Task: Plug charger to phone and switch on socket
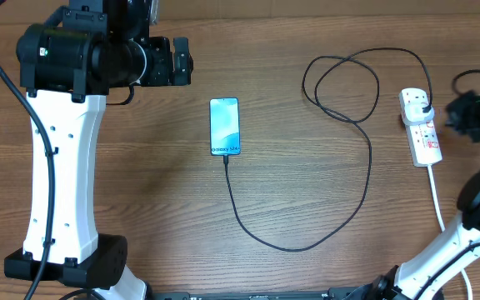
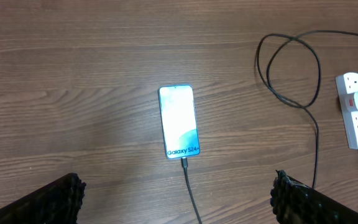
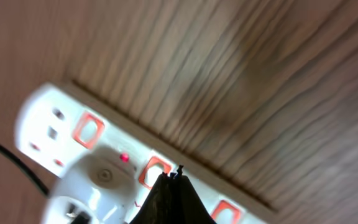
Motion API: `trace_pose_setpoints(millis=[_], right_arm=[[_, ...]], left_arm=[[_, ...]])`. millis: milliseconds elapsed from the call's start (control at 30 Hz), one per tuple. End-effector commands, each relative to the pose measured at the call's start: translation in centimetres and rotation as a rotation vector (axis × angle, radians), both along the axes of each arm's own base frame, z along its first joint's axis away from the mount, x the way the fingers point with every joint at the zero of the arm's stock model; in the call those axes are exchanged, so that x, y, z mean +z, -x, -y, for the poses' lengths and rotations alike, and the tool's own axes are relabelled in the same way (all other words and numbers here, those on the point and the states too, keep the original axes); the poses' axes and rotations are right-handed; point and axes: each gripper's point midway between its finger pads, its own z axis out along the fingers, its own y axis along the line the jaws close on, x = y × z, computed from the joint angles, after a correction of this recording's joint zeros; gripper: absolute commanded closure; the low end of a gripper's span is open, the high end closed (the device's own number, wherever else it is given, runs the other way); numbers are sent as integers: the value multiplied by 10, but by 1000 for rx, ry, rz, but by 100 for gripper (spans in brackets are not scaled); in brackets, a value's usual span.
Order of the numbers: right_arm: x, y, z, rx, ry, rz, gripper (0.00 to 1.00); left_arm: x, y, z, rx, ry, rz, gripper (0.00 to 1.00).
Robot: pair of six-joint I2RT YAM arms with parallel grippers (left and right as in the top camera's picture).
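The phone (image 1: pixel 224 126) lies flat mid-table with its light-blue screen lit; it also shows in the left wrist view (image 2: pixel 179 122). The charger cable (image 1: pixel 365 179) has its tip in the phone's near end (image 2: pixel 183 163). It loops right and up to a plug (image 1: pixel 422 103) seated in the white socket strip (image 1: pixel 424 137). My left gripper (image 2: pixel 179 199) is open and empty, high above the table behind the phone. My right gripper (image 3: pixel 178 174) is shut, its tips over a red switch (image 3: pixel 154 171) of the strip (image 3: pixel 55 118). A small red light (image 3: pixel 124 157) glows beside the plug.
The strip's thick white cord (image 1: pixel 437 196) runs toward the right arm's base. The cable's loop (image 1: pixel 340 87) lies at the back between phone and strip. The left arm's white column (image 1: pixel 61 167) stands at the left.
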Motion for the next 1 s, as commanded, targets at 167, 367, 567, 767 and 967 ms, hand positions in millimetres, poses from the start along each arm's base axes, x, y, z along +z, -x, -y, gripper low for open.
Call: trace_pose_setpoints(millis=[167, 367, 567, 767, 967], right_arm=[[130, -7, -2, 54, 116, 243, 96], [162, -4, -45, 171, 85, 301, 96], [181, -4, -93, 320, 86, 320, 96], [192, -6, -142, 458, 85, 335, 96], [190, -3, -190, 641, 85, 315, 96]], left_arm=[[8, 4, -3, -9, -12, 27, 0], [8, 4, -3, -8, -12, 27, 0], [8, 4, -3, -9, -12, 27, 0], [8, 4, -3, -9, -12, 27, 0], [8, 4, -3, -9, -12, 27, 0]])
